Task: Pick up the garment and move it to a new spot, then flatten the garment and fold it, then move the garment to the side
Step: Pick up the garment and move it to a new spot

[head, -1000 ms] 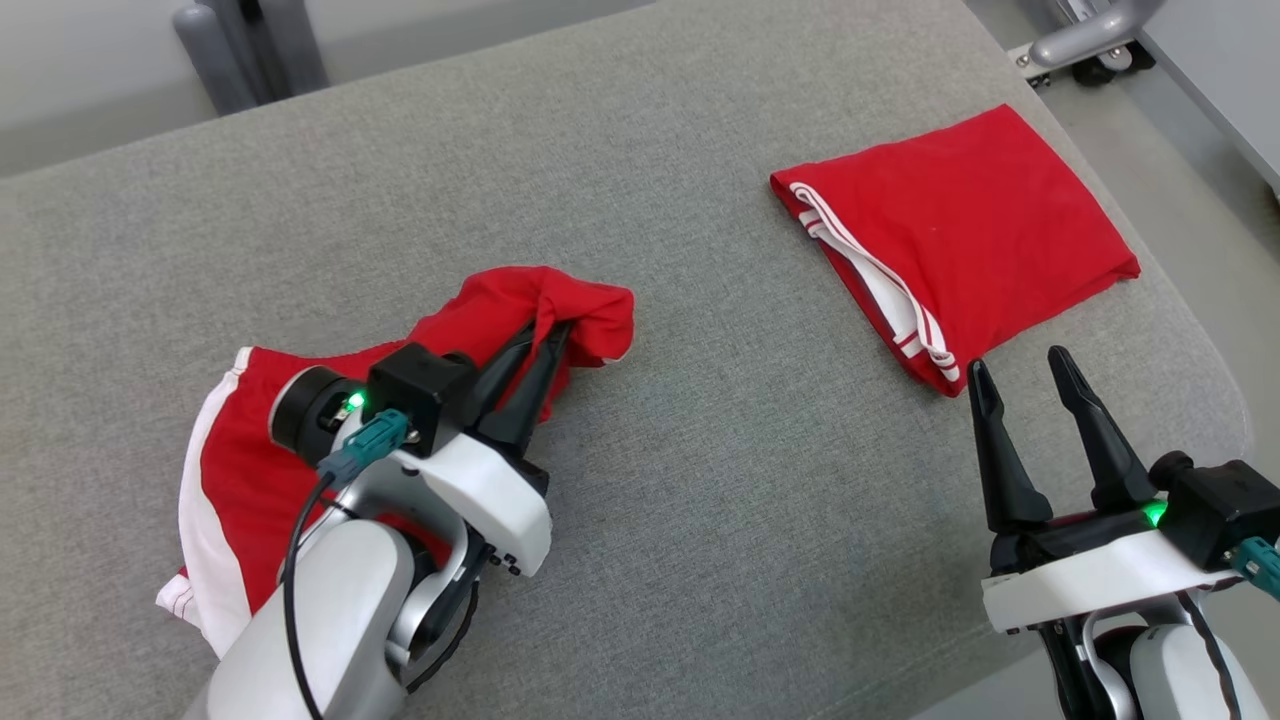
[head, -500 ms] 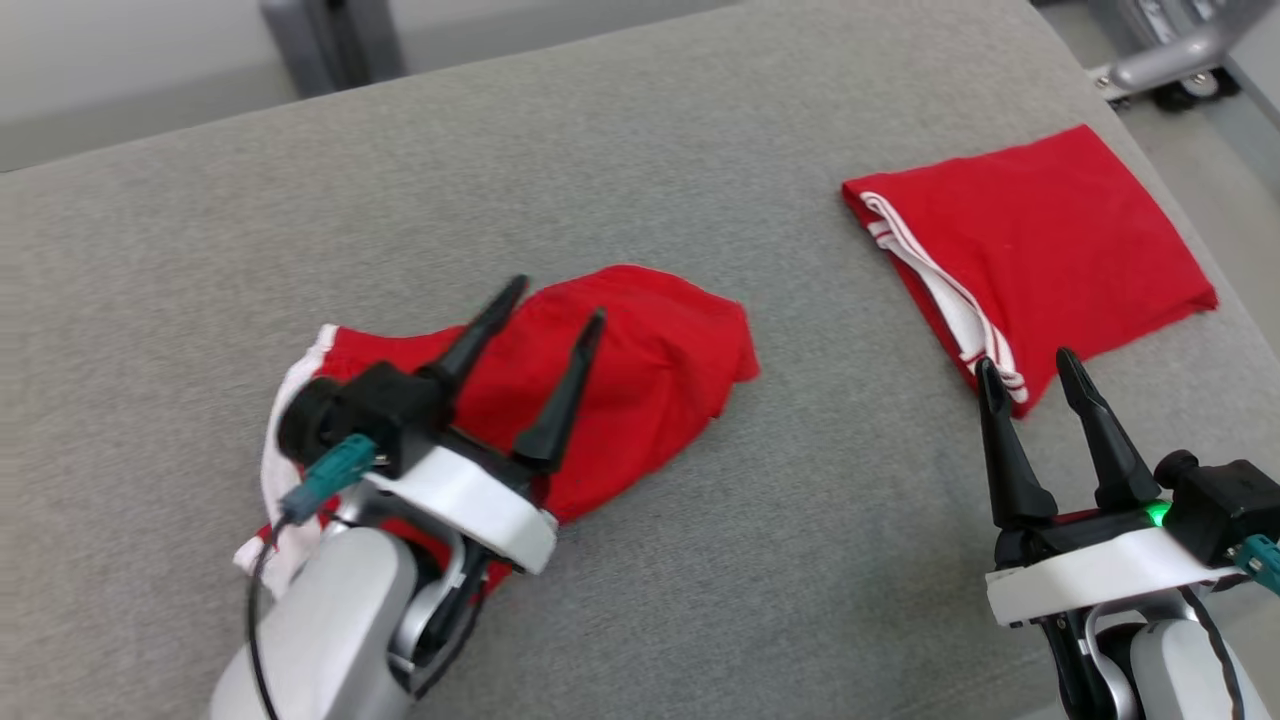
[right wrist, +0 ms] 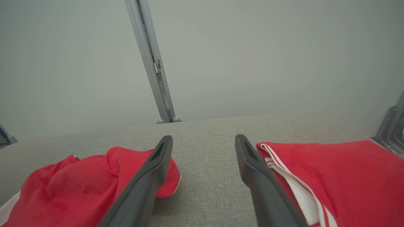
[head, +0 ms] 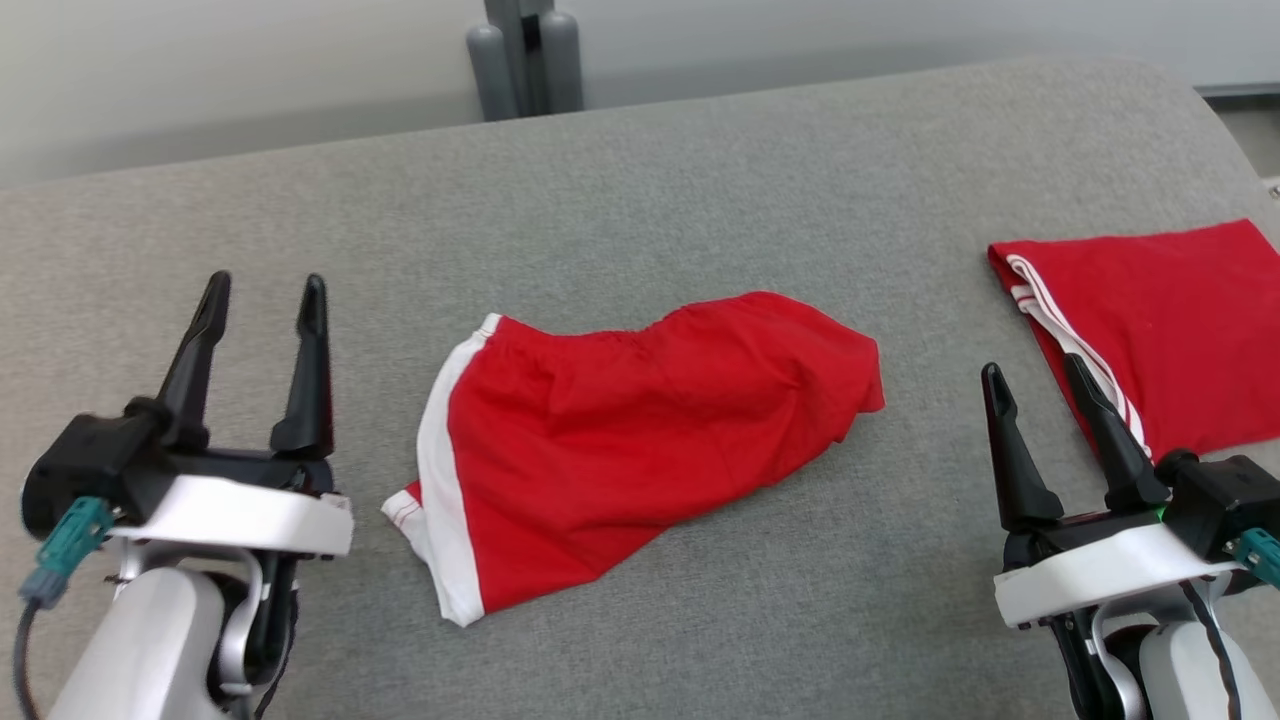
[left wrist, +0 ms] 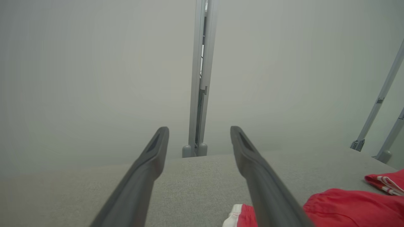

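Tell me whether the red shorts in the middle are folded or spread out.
Spread out, not neatly folded: the red shorts lie loose and wrinkled on the grey surface, unlike the squared-off folded garment at the right.

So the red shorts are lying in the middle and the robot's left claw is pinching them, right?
No. The red shorts do lie in the middle, but the left gripper is open and apart from them, holding nothing; the head view shows it.
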